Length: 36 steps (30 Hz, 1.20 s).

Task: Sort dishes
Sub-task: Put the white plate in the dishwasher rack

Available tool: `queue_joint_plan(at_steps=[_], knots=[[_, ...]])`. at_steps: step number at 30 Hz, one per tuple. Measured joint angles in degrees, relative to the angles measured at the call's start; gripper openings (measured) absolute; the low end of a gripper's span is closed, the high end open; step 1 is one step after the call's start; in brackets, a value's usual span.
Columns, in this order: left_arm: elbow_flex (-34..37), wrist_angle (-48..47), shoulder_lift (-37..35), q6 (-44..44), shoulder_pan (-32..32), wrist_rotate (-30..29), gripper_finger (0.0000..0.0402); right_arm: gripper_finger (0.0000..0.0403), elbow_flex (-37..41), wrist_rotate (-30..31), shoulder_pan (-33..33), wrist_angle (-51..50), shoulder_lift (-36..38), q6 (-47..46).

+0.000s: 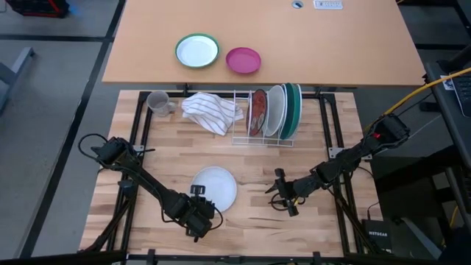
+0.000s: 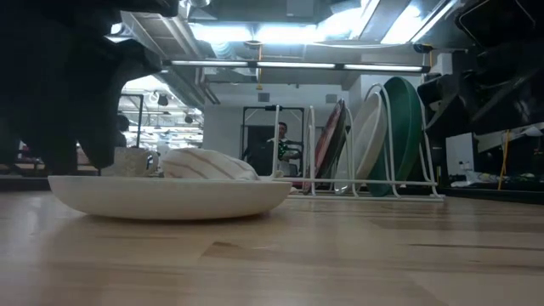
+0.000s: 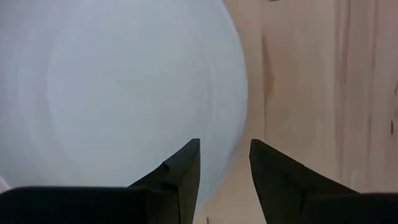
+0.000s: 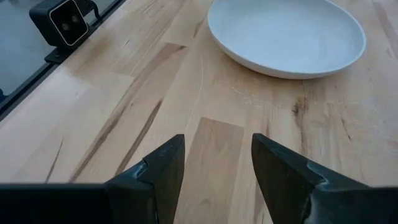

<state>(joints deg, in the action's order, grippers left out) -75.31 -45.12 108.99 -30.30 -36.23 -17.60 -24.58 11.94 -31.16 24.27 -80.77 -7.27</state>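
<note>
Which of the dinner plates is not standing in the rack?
The white plate lying flat on the wooden table, beside the left gripper. The red-brown, white and green plates stand upright in the rack.

The white plate is cut off by the left wrist picture's edges. In the low view, the racked plates are partly overlapped, and the mug is half hidden.

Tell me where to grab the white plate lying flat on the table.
Grip the white plate by its raised rim, coming from the left gripper's side. It lies flat, so only the upturned edge gives purchase, one jaw over and one under.
</note>
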Motion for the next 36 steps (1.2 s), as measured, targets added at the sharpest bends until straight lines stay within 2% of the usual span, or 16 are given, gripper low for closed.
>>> queue_joint_plan(at_steps=[12,17,21,36], knots=[[0.0,0.7,0.2,-0.2,-0.3,0.8,0.0129,0.0189,0.0,1.5,0.0,-0.1,0.0,0.1],[0.0,0.7,0.2,2.2,-0.1,-3.7,0.0129,0.0189,0.0,1.5,0.0,-0.2,0.0,0.1],[0.0,0.8,0.2,2.1,0.3,-4.0,0.0129,0.0189,0.0,1.5,0.0,-0.2,0.0,0.1],[0.0,1.0,0.2,-3.9,-2.5,-2.7,0.0129,0.0189,0.0,1.5,0.0,-0.4,0.0,0.2]])
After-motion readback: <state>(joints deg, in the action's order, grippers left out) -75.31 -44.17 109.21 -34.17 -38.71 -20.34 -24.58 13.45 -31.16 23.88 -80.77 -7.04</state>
